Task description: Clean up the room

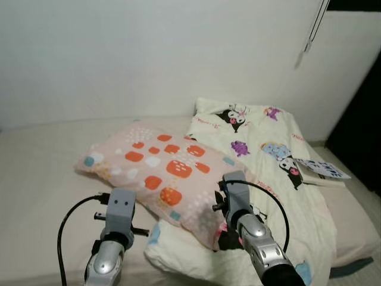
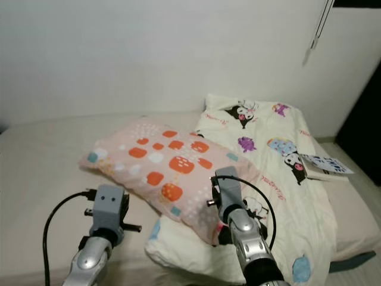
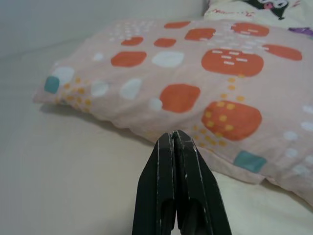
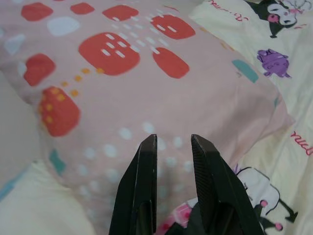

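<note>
A pink pillow (image 1: 161,167) with orange, white and teal patches lies across the bed, its right end resting on a cream cartoon-print blanket (image 1: 280,179). My left gripper (image 3: 174,139) is shut with nothing in it and hovers just short of the pillow's near edge (image 3: 195,98). My right gripper (image 4: 173,142) is open a little, its fingers (image 4: 146,161) over the pillow's right part (image 4: 146,73), close to its surface. Both wrists (image 1: 122,211) (image 1: 235,193) rise from the bottom of the head views.
The beige mattress (image 1: 41,173) stretches to the left. A white wall stands behind. A patterned booklet (image 1: 321,168) lies on the blanket at the right, near a black object beyond the bed's right edge. A cord hangs on the wall at the upper right.
</note>
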`<state>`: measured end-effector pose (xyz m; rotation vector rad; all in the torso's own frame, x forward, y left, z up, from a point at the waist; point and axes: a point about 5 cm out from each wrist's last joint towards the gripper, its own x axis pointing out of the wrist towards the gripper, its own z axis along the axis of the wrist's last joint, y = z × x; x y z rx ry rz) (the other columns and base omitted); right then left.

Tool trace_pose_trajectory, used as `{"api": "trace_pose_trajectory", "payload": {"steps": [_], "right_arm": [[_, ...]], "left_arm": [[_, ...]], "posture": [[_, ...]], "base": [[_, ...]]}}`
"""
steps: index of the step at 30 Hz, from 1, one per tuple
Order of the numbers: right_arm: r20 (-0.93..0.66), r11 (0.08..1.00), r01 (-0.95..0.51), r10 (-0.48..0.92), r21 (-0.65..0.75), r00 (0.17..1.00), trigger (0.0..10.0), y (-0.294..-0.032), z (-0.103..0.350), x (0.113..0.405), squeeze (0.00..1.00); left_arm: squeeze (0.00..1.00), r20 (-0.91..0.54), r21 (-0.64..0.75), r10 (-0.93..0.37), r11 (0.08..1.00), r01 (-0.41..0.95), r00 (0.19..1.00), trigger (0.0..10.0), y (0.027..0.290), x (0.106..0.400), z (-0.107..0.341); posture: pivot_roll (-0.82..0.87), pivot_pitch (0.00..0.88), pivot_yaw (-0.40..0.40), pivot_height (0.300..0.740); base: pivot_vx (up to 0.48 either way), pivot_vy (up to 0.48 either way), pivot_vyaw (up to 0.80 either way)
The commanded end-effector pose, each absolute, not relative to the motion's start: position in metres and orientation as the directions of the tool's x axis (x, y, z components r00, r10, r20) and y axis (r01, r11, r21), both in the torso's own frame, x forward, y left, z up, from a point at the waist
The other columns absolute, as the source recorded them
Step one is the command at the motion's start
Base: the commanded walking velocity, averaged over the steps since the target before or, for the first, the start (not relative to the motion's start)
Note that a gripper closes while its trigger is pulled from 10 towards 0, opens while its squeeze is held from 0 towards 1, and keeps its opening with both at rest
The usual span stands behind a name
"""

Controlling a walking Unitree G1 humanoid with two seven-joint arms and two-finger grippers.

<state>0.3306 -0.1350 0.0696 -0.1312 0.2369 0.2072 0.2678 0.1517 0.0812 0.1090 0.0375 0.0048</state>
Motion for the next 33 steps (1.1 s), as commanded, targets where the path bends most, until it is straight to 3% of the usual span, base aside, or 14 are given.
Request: {"api": "trace_pose_trajectory", "payload": {"steps": [1, 14, 25, 33], "right_arm": [[-0.255, 0.975, -0.203, 0.175, -0.091, 0.951, 10.0, -0.1386, 0.0655, 0.3280, 0.00], [-0.262, 0.975, -0.203, 0.172, -0.092, 0.950, 10.0, -0.1383, 0.0648, 0.3279, 0.00], [-0.264, 0.978, -0.194, 0.167, -0.081, 0.950, 10.0, -0.1393, 0.0640, 0.3270, 0.00], [-0.247, 0.978, -0.189, 0.164, -0.082, 0.955, 10.0, -0.1392, 0.0662, 0.3278, 0.00]], "left_arm": [[0.00, -0.060, 0.094, 0.015, 0.996, -0.009, 0.998, 10.0, 0.1518, 0.2652, 0.0767], [0.00, -0.066, 0.119, 0.056, 0.992, -0.048, 0.996, 10.0, 0.1561, 0.2654, 0.0750], [0.00, -0.071, 0.125, 0.052, 0.991, -0.043, 0.996, 10.0, 0.1555, 0.2657, 0.0745], [0.00, -0.071, 0.127, 0.039, 0.991, -0.030, 0.997, 10.0, 0.1552, 0.2647, 0.0751]], "posture": [[-0.05, 0.099, -0.009, 0.666], [-0.05, 0.093, -0.008, 0.666], [-0.05, 0.093, -0.004, 0.626], [-0.05, 0.100, -0.005, 0.626]], "base": [[0.000, 0.000, 0.00], [0.000, 0.000, 0.00], [0.000, 0.000, 0.00], [0.000, 0.000, 0.00]]}}
